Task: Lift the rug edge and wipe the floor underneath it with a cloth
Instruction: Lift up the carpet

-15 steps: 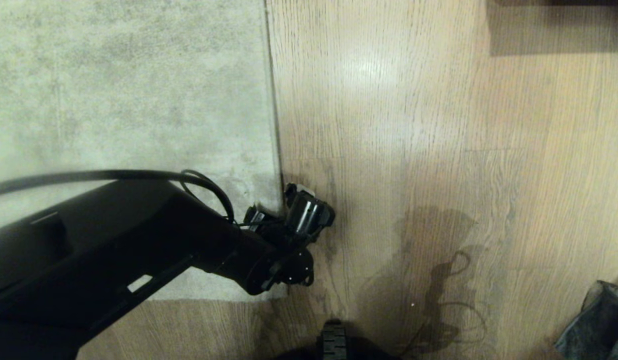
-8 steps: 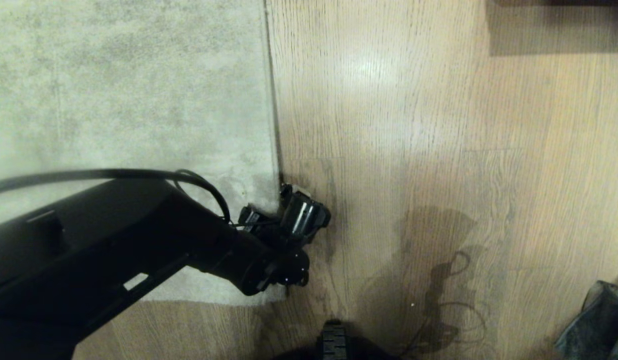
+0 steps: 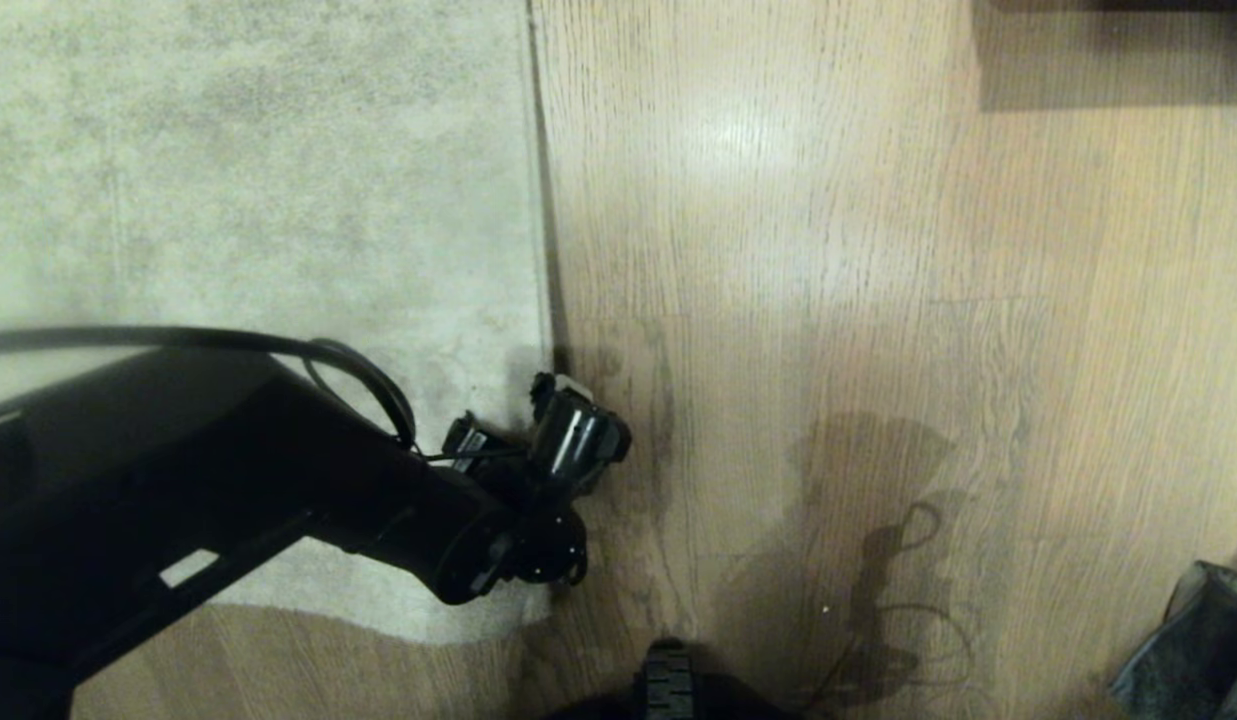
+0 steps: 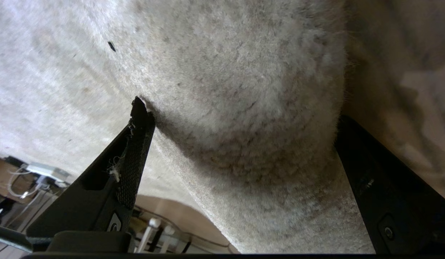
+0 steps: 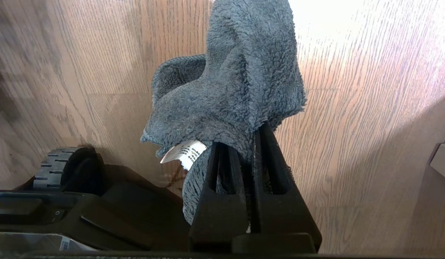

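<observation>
Rug edge (image 3: 540, 250) straddled by wide-open left pincer (image 4: 240, 118), bunched up off floor (image 3: 828, 250). Right pincer (image 5: 251, 144) clenched on cloth (image 5: 236, 82).

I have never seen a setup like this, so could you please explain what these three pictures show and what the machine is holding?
It is a two-armed robot on wheels. The head camera looks down at a wooden floor and a pale rug; the left end effector sits open at the rug edge. The left wrist camera shows its fingers spread around a bulge of rug pile. The right wrist camera shows the right end effector shut on a grey cloth above the floor.
</observation>
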